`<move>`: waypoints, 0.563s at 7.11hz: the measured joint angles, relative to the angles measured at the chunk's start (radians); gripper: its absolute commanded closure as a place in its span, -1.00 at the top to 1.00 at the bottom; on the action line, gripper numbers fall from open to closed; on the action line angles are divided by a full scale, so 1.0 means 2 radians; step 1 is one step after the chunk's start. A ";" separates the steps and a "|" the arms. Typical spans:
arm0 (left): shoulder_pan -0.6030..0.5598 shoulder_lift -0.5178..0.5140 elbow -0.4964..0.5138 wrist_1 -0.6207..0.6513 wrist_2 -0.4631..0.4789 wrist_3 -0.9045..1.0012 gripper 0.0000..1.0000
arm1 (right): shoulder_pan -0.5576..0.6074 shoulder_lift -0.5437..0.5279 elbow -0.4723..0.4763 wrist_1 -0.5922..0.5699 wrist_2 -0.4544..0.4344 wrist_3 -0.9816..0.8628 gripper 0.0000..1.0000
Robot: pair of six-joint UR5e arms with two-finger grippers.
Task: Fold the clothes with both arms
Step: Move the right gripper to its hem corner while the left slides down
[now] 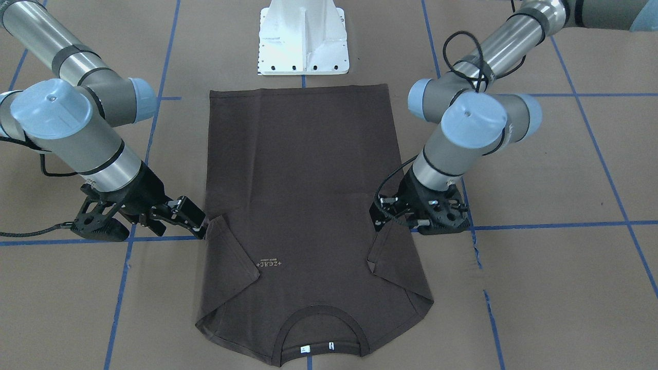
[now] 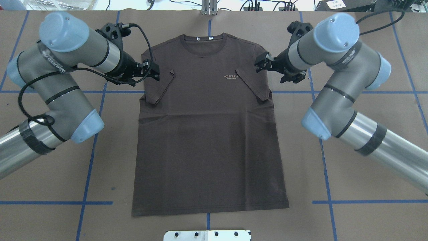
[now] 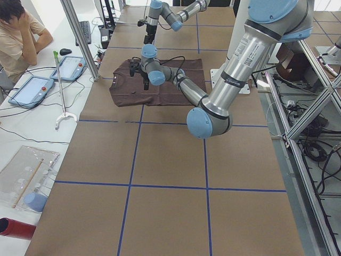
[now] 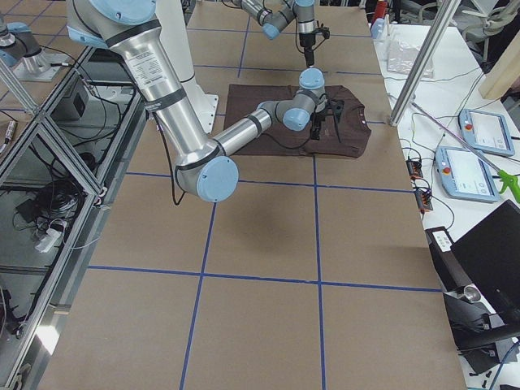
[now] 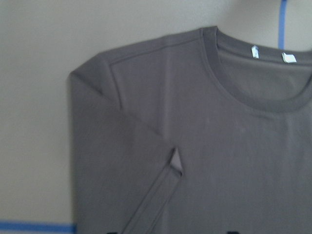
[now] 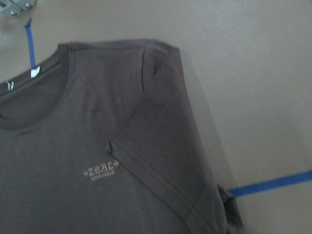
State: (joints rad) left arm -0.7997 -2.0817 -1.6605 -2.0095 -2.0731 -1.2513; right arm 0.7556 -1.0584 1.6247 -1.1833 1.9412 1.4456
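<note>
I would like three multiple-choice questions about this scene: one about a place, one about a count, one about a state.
1. Where does the shirt's collar lie?
A) beside the white base
B) folded under the shirt
C) on the side far from the base

2. How many white tags show in the collar?
A) one
B) two
C) four

3. How are the sleeves?
A) folded in on the chest
B) spread outward
C) rolled up

Answers: C, the overhead view has the collar at the top and the base at the bottom; B, the left wrist view shows two tags; A, both sleeve ends lie on the shirt front.
</note>
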 measured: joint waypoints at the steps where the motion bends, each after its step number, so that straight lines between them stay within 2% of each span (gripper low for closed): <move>1: 0.003 0.024 -0.029 0.000 -0.012 -0.005 0.77 | -0.048 -0.021 0.059 -0.051 -0.039 0.035 0.93; 3: 0.005 0.057 -0.056 -0.003 -0.023 -0.011 0.90 | -0.142 -0.086 0.172 -0.115 -0.094 0.152 0.86; 4: 0.005 0.062 -0.060 -0.004 -0.023 -0.012 0.91 | -0.191 -0.120 0.206 -0.124 -0.130 0.199 0.81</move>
State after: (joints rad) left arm -0.7889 -1.9571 -1.7801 -2.0178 -2.1195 -1.2755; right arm 0.3739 -1.2976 2.0359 -1.4309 1.6812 1.8427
